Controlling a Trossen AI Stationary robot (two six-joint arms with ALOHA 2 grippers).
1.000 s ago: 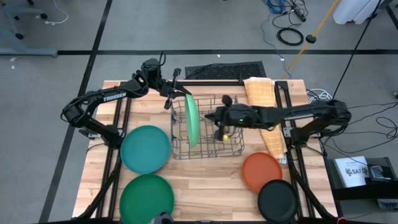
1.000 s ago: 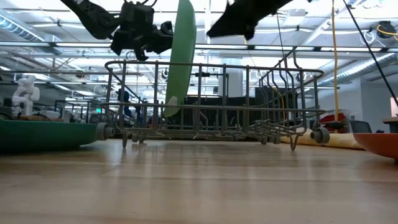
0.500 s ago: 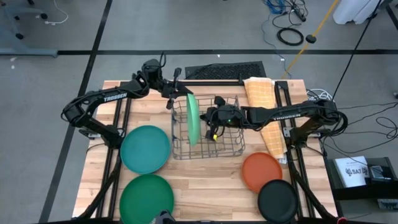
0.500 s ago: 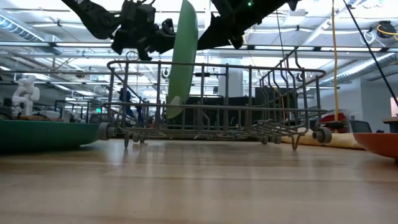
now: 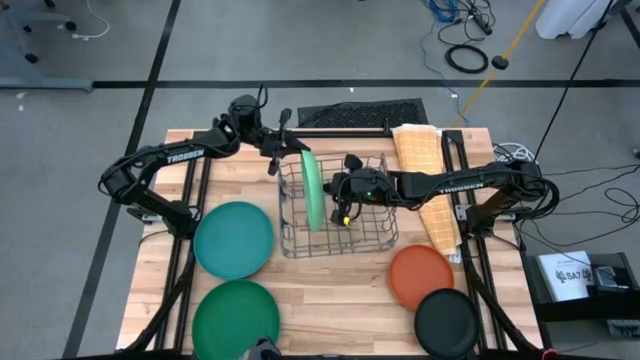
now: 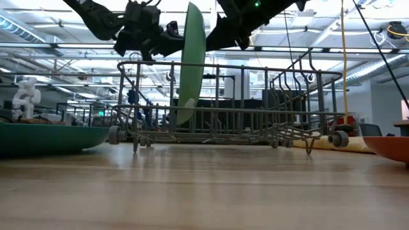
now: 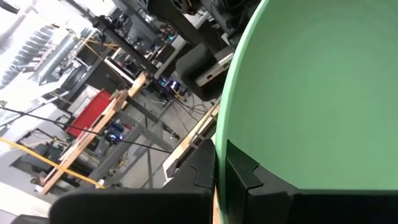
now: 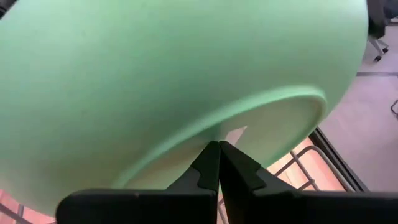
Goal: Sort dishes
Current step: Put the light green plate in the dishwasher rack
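One plate of five is in hand; none is yet seen resting free in the rack point(image 5: 345, 215). The light green plate point(image 5: 314, 190) stands on edge inside the rack, left of its centre, near the middle of the high view. Its upper rim is pinched by the left gripper point(image 5: 283, 148), whose fingers are closed on the edge, as the left wrist view shows. The right gripper point(image 5: 340, 190) is pressed against the plate's other face from the right with its fingers drawn together; whether anything is held between them cannot be told.

Four plates are left on the table:
- the teal plate point(image 5: 234, 239) at lower left of the rack
- the dark green plate point(image 5: 236, 314) below it, at the bottom edge
- the orange plate point(image 5: 422, 276) at lower right
- the black plate point(image 5: 446, 323) just below the orange one

The task is judged to be in its first stage: the first plate is being seated, and release is not yet shown.
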